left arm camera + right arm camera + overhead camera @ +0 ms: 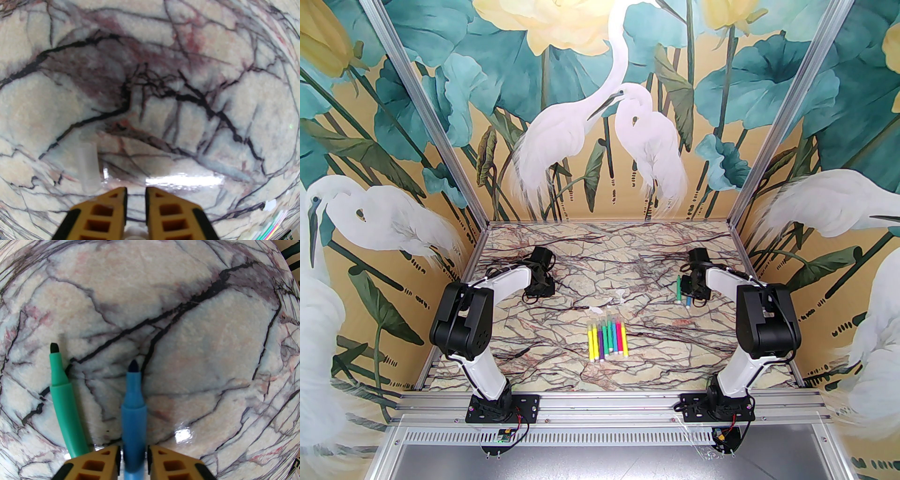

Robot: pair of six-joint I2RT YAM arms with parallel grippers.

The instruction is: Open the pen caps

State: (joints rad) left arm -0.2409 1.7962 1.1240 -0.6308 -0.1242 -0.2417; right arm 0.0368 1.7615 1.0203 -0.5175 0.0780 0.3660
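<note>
The marble-patterned worktop (562, 370) carries everything. The left arm (487, 300) reaches out toward the left edge and the right arm (750, 300) toward the right edge, both about midway between the near and far edges.

A row of pens (607, 340) lies at the centre of the worktop. They lie side by side, touching or nearly so, with yellow, purple, green, teal and pink bodies. Their pale caps (604, 324) are still fitted and point at the far edge.

Near the right edge, the right gripper (134, 448) has its jaws closed on the barrel of a blue pen (133, 413), whose dark tip is bare and points away from the wrist. Just beside it lies a green pen (63, 399), also uncapped and tilted slightly away from the blue one, its butt end passing under one finger.

The left gripper (136, 189) hangs low over the marble with its jaws parted only narrowly and a whitish cap-like piece between them. A clear cap (88, 166) lies on the surface just beside the fingertips. Two irregular white patches show between the row and the far edge, near the row.
</note>
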